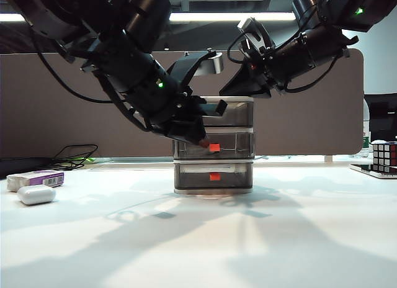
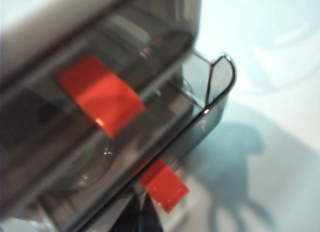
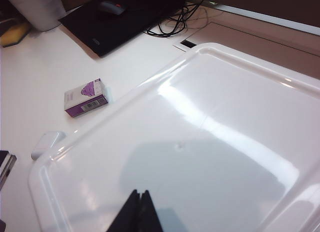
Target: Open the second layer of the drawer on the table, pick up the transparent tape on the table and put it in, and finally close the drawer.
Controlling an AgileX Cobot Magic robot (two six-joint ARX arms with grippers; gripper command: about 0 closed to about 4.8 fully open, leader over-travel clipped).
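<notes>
Closing push on the second layer, judging from the layout. Second layer sticking a little out of the drawer frame, its rounded corner clear of the front in the left wrist view.

Left end effector shut, probably pinching the second layer's front edge just beside the red tab. Right end effector shut and empty, down at the white top of the drawer unit. Looks like bracing, though contact can't be confirmed.

Tape not on the bench in any view. Purple box and white case there, well off to the left, Rubik's cube and phone to the right. Faint clear curve behind the smoky wall in the left wrist view (probably the tape, too blurred to call). Likely already inside.

To do it well:
- Push straight along the slide, square to the front. Off-centre contact beside the tab could skew the layer and jam it.
- Slow and steady, since the unit is light and would slide back on the bench. Hold the top down with the right end effector.
- No snagging the tab with the tips.
- Stop once flush with the layers above and below, then back off without dragging it out again.
</notes>
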